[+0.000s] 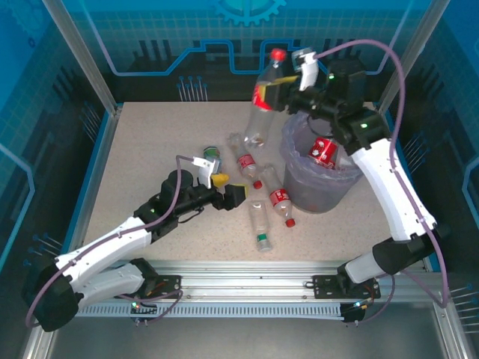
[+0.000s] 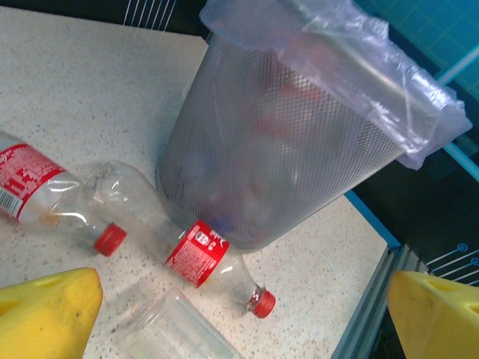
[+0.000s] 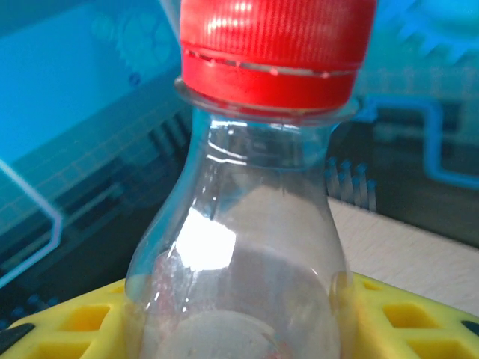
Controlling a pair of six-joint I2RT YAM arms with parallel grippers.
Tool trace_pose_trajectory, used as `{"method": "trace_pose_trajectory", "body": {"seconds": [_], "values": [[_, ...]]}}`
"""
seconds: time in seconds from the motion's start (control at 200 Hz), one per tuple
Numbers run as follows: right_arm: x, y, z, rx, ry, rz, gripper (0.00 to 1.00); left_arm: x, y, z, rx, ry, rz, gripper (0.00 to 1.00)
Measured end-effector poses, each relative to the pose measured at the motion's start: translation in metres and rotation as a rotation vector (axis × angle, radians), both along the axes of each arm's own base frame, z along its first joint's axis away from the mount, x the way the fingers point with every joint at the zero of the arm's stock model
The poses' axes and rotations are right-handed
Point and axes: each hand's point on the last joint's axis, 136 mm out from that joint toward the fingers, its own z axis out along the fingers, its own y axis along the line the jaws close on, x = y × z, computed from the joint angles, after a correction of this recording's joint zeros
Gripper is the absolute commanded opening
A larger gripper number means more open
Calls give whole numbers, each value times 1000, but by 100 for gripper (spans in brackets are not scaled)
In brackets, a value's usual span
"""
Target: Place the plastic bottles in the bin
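L gripper [image 1: 230,187] sits well above the table [image 1: 150,142], fingers [image 2: 45,307] wide apart, nothing btwn them. Several loose bottles [image 1: 260,221] lie flat just ahead of it. In the L wrist view a clear bottle [image 2: 168,333] lies nearest, btwn the finger lines. Beyond it a red-label bottle [image 2: 198,254] lies beside the bin's base, cap toward the near table edge, long axis slanting across the line the gripper faces along.

Further right, the held bottle [image 1: 262,101] is up in the air, near upright w/ red cap [image 3: 277,45] on top, leaning slightly. R gripper [image 1: 283,93] is clamped on it; R wrist view shows the yellow fingers [image 3: 404,321] either side of the body, below the neck.

Key relation: the held bottle hangs left of the bin [image 1: 299,183], beside the rim and not yet over the mouth. The mouth lies to the bottle's right, on the R arm's own side, so the drop prob. needs a short carry rightward before release. One red can [image 1: 324,149] is already inside. R arm is far nearer the bin; L arm is nearer the loose ones.
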Motion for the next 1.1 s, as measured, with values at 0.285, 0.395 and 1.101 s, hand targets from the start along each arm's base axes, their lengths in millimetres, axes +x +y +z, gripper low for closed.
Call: {"method": "trace_pose_trajectory", "body": {"seconds": [0.285, 0.395, 1.101], "values": [[-16, -133, 47, -53, -125, -396, 47, 17, -28, 8, -58, 72, -44, 93], [-26, -165, 37, -71, -109, -491, 47, 33, -49, 31, -111, 57, -76, 92], [21, -139, -167, -134, 387, -368, 47, 71, -135, 26, -158, 99, -192, 86]]}}
